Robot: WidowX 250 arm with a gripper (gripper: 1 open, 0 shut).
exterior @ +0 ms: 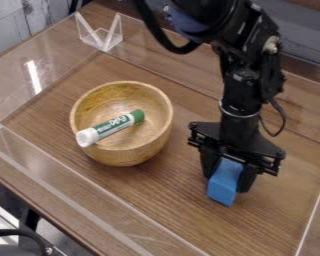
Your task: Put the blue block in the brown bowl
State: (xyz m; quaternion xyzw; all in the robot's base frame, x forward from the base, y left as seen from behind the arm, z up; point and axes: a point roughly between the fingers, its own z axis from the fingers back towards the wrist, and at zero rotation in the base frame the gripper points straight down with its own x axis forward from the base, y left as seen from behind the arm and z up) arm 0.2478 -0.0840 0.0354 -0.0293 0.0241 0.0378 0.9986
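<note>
Pinching the upper part of the blue block [224,186] between the black fingers of the tool [234,162], closed down to the block's width, with no spare gap visible on either side; seemingly a firm enough grip for carrying. Gripping from above, probably to leave the lower part free for an easy release into the brown bowl [147,121]. Leaning a little in the grip, with the lower end protruding below the fingers, perhaps because of a grasp slightly off square. Impossible to tell from this angle: light contact with the wooden bench [136,202] or a small lift above it.

Sitting well apart from the block, towards the left of the view, with the mouth upwards: a good placing for a drop from overhead. Lying inside the bowl, near the left wall, a white-and-green tube [111,127], with bare wood beside it on the right, likely the better landing place for the block. Standing farther back, near the bench edge, a white pointed wire-like frame [100,32], apparently outside the direct route.

Next, by judgement: raising the block above the thick rim, then crossing leftwards before opening the fingers. Worth guarding against: further tilting in the grip, or knocking the rim on a low approach.
</note>
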